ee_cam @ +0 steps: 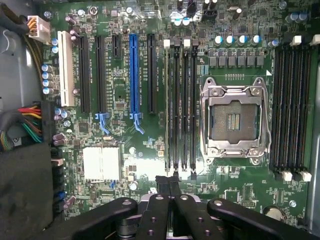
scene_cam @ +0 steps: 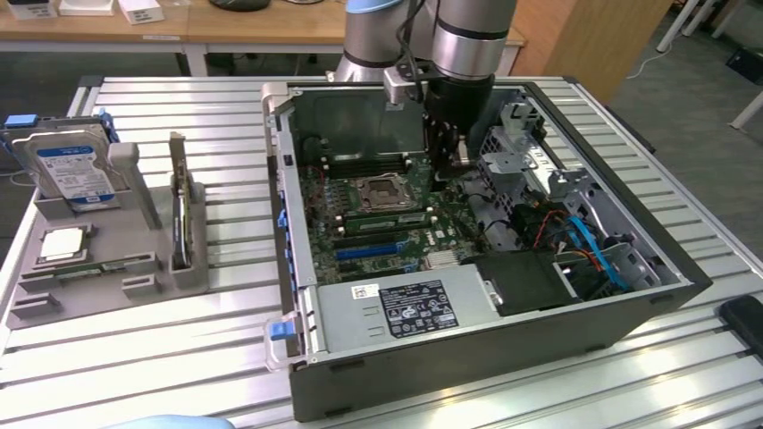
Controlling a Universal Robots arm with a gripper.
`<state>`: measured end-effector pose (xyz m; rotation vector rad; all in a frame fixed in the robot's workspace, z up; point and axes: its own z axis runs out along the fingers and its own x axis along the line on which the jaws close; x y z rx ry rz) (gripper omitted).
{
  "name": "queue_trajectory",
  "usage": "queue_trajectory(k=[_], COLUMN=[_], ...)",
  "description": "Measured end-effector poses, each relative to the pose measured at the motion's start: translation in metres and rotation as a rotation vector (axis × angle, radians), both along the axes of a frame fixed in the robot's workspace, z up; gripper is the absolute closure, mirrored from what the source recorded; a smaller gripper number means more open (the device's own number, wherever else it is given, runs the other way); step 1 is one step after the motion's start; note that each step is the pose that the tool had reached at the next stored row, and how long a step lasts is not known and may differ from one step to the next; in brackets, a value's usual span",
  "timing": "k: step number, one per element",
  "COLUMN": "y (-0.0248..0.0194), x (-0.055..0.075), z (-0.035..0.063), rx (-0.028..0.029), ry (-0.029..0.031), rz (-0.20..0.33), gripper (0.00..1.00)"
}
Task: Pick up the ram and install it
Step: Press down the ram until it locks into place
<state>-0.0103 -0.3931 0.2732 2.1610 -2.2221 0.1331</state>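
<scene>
Ram (scene_cam: 181,232) looks to be the thin stick on edge in the grey holder (scene_cam: 143,277) on the table (scene_cam: 477,393), hard to make out. The holder also carries one hard drive (scene_cam: 74,170) and one processor chip (scene_cam: 62,243). Well apart, the gripper (ee_cam: 169,182) hangs in the open computer case (scene_cam: 477,357), jaws closed over the motherboard (ee_cam: 125,75). Anything pinched? Can't tell. Two banks of four memory slots (ee_cam: 180,105) flank the CPU socket (ee_cam: 234,120).

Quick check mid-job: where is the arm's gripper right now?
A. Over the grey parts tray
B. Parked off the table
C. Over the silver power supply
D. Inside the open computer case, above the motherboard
D: the gripper hangs inside the open computer case, jaws shut, above the motherboard beside the processor socket.
</scene>
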Motion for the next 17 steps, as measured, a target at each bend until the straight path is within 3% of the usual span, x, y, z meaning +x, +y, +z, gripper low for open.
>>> queue_trajectory(k=[10, 17], y=[0.0000, 0.0000], x=[0.000, 0.000], z=[-0.0133, -0.0241], rx=[-0.0023, -0.0077], ry=[-0.0083, -0.0086], rz=[0.000, 0.000], gripper=[0.90, 0.90])
